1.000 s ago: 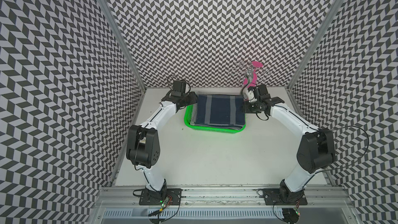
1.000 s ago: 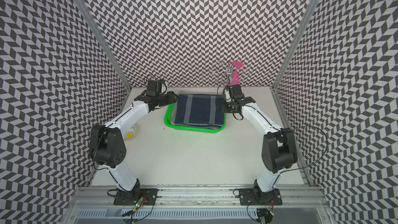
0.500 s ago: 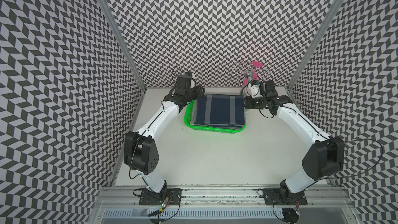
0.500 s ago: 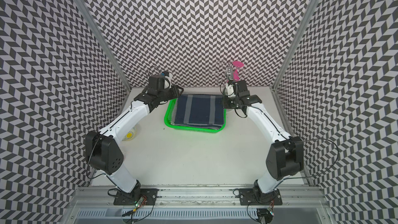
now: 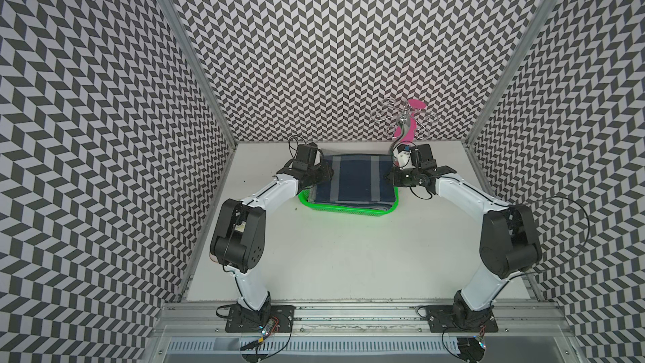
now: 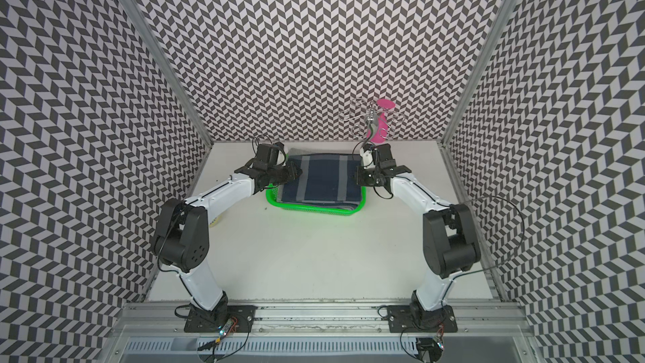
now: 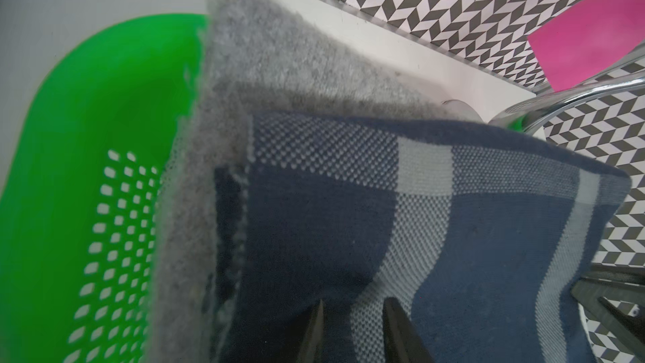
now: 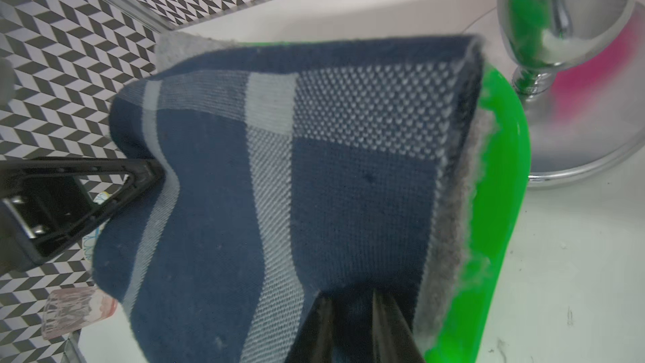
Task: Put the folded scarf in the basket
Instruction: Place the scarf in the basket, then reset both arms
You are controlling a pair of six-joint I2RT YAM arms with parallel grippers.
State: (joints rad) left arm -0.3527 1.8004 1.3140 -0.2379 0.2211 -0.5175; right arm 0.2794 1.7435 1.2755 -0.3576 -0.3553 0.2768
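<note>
Two grips hold: left claw (image 7: 354,330) and right claw (image 8: 349,326) each pinch a fold of the scarf (image 5: 352,179) lying across the basket (image 5: 349,208); seating and release apparently remain.

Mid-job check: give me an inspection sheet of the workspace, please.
Surface: white table.
Job's things: plaid scarf over the green basket, sagging between its held edges.
Clutter: chrome stand with a pink piece, behind the basket; a glass on the table.
Grippers: left end effector and right end effector each pinch a scarf edge.
Cables: black cable looping beside the right arm.
Surroundings: chevron walls, front rail.
</note>
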